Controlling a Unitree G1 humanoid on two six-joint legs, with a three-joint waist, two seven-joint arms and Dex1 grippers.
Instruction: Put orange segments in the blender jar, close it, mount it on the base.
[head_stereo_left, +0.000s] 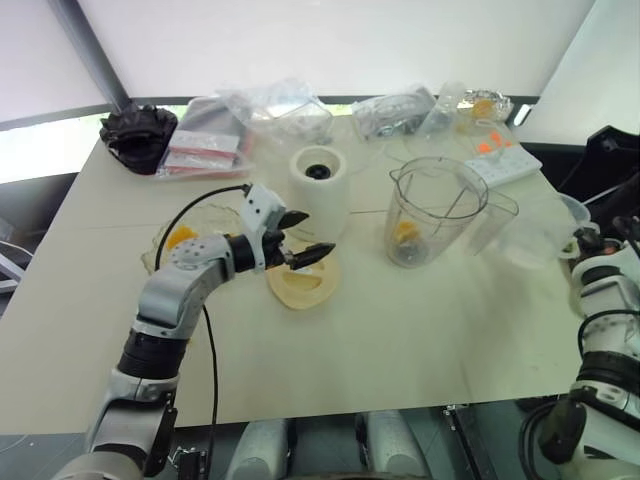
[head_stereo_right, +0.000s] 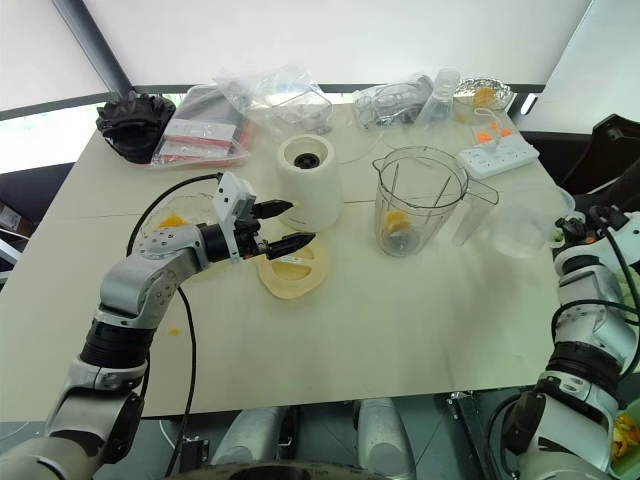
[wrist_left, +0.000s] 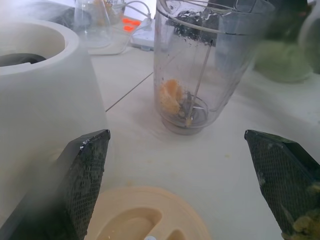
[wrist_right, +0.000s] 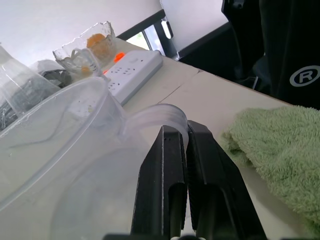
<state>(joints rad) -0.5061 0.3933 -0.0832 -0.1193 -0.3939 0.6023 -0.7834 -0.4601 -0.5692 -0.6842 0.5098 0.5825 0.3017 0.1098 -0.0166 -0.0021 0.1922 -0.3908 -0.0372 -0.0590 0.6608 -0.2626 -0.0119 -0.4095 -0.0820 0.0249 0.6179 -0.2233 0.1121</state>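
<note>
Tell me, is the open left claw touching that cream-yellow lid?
Apart. In the left wrist view, the left claw hangs open above the lid, fingers clear of it.

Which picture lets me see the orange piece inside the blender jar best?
The left wrist view: the orange segment sits close up at the bottom of the blender jar, beside the blade hub. In both eye views it is a small orange spot low in the jar. In the right wrist view I can't make it out.
</note>
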